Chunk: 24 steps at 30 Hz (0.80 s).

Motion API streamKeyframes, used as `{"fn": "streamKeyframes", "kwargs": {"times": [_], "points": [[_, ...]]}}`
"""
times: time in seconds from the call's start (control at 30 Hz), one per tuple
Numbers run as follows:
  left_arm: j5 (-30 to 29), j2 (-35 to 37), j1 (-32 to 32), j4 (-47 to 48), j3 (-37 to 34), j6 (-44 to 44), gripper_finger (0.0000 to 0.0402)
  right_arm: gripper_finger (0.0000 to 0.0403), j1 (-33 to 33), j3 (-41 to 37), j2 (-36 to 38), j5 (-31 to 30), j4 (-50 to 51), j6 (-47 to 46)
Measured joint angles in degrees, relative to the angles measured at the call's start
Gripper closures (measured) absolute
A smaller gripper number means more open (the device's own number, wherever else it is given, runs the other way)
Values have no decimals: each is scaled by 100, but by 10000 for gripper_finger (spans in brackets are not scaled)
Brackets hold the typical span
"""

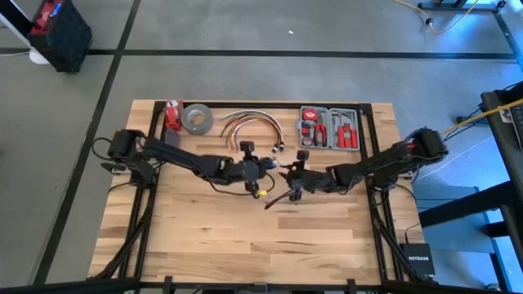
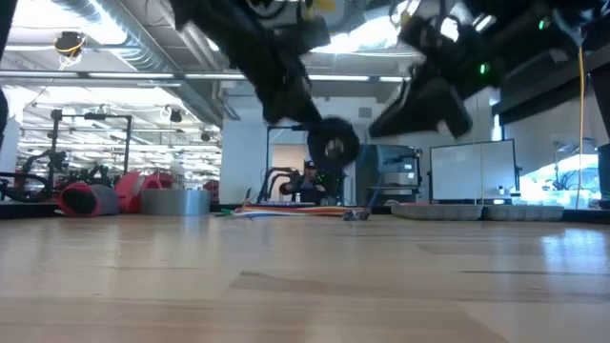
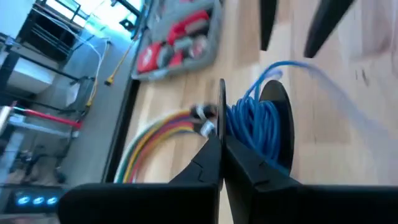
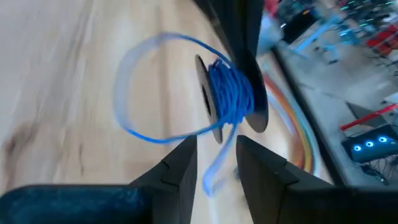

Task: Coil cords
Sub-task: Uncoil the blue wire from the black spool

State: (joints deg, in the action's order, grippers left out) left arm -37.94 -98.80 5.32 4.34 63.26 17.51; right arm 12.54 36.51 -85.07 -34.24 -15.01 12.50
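Wooden table (image 1: 204, 237) in the high view: both arms meet near centre, left gripper (image 1: 260, 168) and right gripper (image 1: 288, 175) close together; bare boards fill the 6 o'clock half. At the 12 o'clock edge sit one tape roll (image 1: 197, 119), one arched cable bundle (image 1: 249, 124), one tool case (image 1: 329, 128).

Low view: arms hang overhead, front boards open; cord not visible.

Left wrist view: fingers pressed together on the rim of one black spool (image 3: 273, 124) wound with blue cord (image 3: 252, 124).

Right wrist view: right gripper (image 4: 214, 158) spread, a loose cord loop (image 4: 134, 93) off the spool, one strand between the fingers.
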Motion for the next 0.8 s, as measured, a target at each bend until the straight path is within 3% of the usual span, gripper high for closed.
{"fn": "streamKeyframes", "kwargs": {"times": [0.2,0.37,0.57,0.8], "points": [[542,771,-117,357,7,-491,401,283,-132,3,833,-93,317,-205],[567,946,19,629,7,-677,401,248,-528,4,1214,567,447,-591],[538,946,151,685,7,-724,401,218,-782,7,1160,1562,616,-532],[538,946,270,680,7,-742,401,228,-774,4,682,1375,503,-287]]}}
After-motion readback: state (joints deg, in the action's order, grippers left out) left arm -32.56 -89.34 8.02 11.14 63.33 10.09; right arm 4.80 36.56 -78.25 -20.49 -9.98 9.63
